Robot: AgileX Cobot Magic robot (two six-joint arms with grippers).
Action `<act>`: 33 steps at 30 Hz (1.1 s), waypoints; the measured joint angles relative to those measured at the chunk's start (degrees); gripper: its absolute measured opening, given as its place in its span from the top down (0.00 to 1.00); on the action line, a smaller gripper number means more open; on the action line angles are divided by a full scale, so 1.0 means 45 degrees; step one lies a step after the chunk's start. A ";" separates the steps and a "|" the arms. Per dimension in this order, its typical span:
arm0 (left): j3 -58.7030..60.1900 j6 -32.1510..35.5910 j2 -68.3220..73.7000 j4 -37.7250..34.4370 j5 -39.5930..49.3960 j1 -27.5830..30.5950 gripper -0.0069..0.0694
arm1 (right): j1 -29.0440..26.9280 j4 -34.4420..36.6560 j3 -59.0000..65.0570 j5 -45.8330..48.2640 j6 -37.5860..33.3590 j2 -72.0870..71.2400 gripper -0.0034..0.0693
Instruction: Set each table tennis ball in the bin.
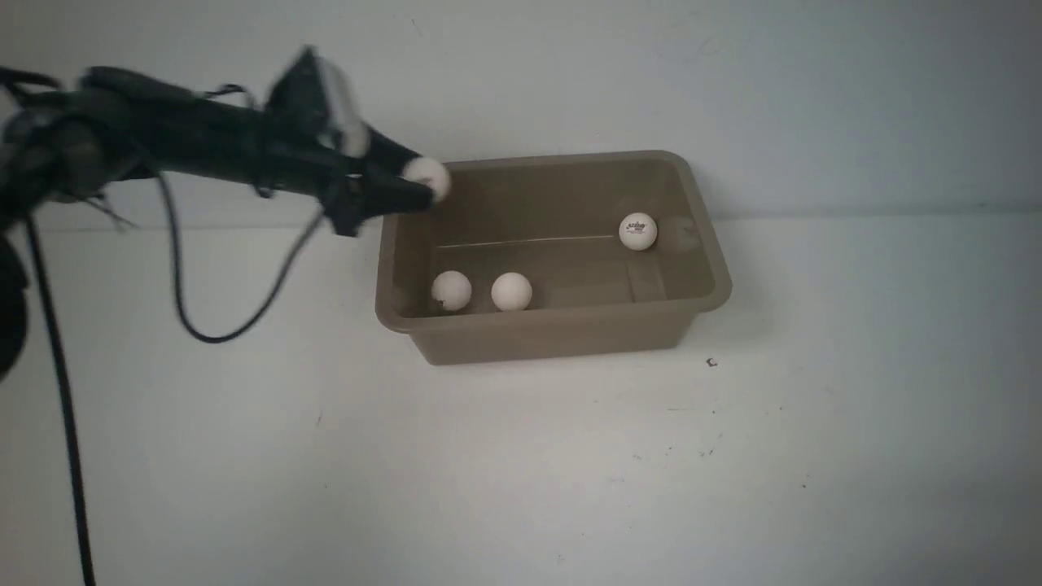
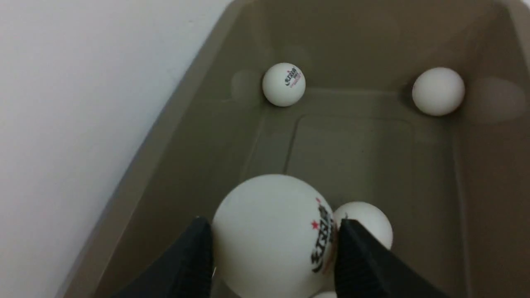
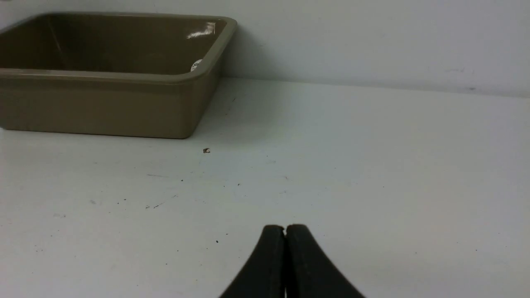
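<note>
The bin (image 1: 562, 330) is a taupe plastic tub, rectangular with rounded corners, a flared rim and sloping walls, standing upright on the white table (image 1: 521, 472) close to the far wall. Four white table tennis balls lie on its floor: two sit just beside each other clear of the near wall towards the left end, the left one (image 1: 451, 290) and its neighbour (image 1: 511, 291), while a third with a dark printed logo (image 1: 637, 231) rests towards the far right and a fourth in the near right corner. A fifth ball (image 1: 426, 177), printed with dark lettering and a red star, is gripped in the left pincer (image 2: 271, 240) above the bin's far left corner.
</note>
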 joint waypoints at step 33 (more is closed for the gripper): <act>0.0011 -0.5229 -0.4334 -0.3613 0.0118 -0.0668 0.19 | 0.0000 0.0000 0.0000 0.0000 0.0000 0.0000 0.98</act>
